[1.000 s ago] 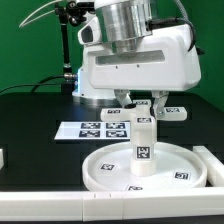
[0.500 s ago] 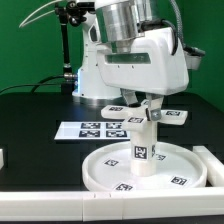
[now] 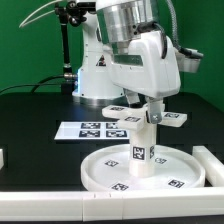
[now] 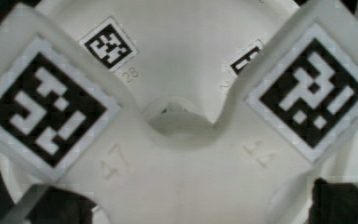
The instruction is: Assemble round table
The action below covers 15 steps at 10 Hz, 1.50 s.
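The large rimmed round disc (image 3: pixel 105 170) lies flat on the black table. The short thick leg (image 3: pixel 143 152) stands upright on its middle, with a tag facing the camera. My gripper (image 3: pixel 149 112) reaches straight down and is opening around the cross-shaped piece. The cross-shaped piece (image 3: pixel 176 118) sits on top of the leg, between my gripper fingers. In the wrist view the cross-shaped piece (image 4: pixel 194 160) fills the space between my dark fingers (image 4: pixel 51 205), with a large tag on each side, and the disc (image 4: pixel 176 30) shows beyond it.
The marker board (image 3: pixel 93 130) lies at the exterior view's left of the leg. White rail blocks stand along the front (image 3: pixel 60 205), at the right (image 3: pixel 211 160) and at the left edge (image 3: pixel 3 157). A dark stand (image 3: pixel 68 50) rises at the back.
My hand has turned about its vertical axis while holding the cross-shaped piece. The leg's tag and the disc's tags have turned about the leg's upright axis.
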Available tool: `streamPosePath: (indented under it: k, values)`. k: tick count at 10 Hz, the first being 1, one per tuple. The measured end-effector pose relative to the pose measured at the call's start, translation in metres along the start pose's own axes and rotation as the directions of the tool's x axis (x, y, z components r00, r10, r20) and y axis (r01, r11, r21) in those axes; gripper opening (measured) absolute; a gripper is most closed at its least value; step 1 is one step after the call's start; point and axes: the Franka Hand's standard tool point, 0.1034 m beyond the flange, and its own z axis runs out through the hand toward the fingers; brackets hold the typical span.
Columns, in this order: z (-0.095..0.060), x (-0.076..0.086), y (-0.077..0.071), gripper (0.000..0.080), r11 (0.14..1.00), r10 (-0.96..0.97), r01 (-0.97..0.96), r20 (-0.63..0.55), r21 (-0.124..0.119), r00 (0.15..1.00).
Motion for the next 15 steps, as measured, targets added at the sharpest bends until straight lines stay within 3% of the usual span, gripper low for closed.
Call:
streamPosePath:
  k: [3,6,9,15]
  values:
    - [-0.026,-0.01,-0.005,0.0647,0.998,-0.063,0.063,0.026,-0.005,0.998]
    - [-0.022,-0.009,-0.004,0.0649,0.985,-0.17,0.17,0.025,-0.004,0.985]
    - [-0.021,-0.008,-0.008,0.0649,0.816,-0.578,0.578,0.012,-0.022,0.816]
    - [-0.021,-0.008,-0.008,0.0649,0.804,-0.594,0.594,0.012,-0.02,0.804]
